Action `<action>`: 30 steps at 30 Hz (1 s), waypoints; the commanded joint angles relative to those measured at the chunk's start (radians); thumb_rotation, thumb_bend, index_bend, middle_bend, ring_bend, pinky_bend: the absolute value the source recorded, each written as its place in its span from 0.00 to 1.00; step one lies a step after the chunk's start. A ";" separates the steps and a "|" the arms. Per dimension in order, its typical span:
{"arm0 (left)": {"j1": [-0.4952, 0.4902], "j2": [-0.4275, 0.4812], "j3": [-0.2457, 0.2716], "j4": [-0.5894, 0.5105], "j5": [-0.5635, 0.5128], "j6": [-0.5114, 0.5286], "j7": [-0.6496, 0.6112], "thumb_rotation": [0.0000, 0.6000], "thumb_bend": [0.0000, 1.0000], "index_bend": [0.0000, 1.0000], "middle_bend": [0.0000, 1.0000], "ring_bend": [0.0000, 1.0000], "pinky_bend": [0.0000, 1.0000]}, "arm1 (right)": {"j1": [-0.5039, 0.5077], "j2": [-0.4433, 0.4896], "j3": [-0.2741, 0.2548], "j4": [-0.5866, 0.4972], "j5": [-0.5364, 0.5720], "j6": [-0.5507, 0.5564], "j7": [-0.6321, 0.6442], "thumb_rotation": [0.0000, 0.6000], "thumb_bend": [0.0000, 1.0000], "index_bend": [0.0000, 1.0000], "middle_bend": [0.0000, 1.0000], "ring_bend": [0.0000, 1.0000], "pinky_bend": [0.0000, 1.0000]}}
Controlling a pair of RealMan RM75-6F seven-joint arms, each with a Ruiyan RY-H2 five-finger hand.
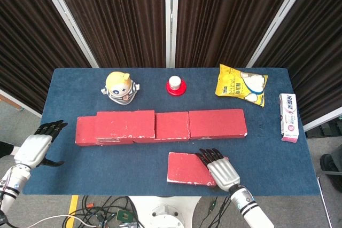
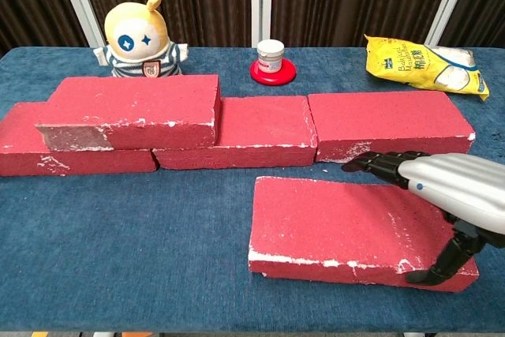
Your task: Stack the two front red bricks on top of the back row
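Observation:
Three red bricks form the back row [image 1: 216,124] [image 2: 387,124] across the blue table. A fourth red brick [image 1: 125,124] [image 2: 134,106] lies stacked on the row's left part. One front red brick [image 1: 184,167] [image 2: 331,222] lies flat near the table's front edge. My right hand [image 1: 219,168] [image 2: 456,191] is spread over this brick's right end, its fingers pointing toward the back row and its thumb down at the front right corner; it grips nothing. My left hand [image 1: 36,146] hovers over the table's left edge with fingers apart, holding nothing; the chest view does not show it.
Behind the row stand a yellow plush toy [image 1: 120,86] [image 2: 142,39], a white jar on a red lid [image 1: 175,85] [image 2: 271,61] and a yellow snack bag [image 1: 241,85] [image 2: 426,63]. A toothpaste box [image 1: 288,117] lies at the right edge.

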 commanded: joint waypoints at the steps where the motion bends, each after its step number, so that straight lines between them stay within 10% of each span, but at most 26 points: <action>1: 0.006 0.006 -0.005 0.005 0.001 -0.010 -0.009 1.00 0.00 0.00 0.00 0.00 0.00 | 0.019 -0.025 0.002 0.003 0.035 0.002 -0.018 1.00 0.00 0.00 0.00 0.00 0.00; 30: 0.020 0.021 -0.060 0.008 -0.042 -0.123 0.024 1.00 0.00 0.00 0.00 0.00 0.00 | 0.079 -0.143 -0.015 0.089 0.149 0.085 -0.048 1.00 0.00 0.00 0.03 0.00 0.00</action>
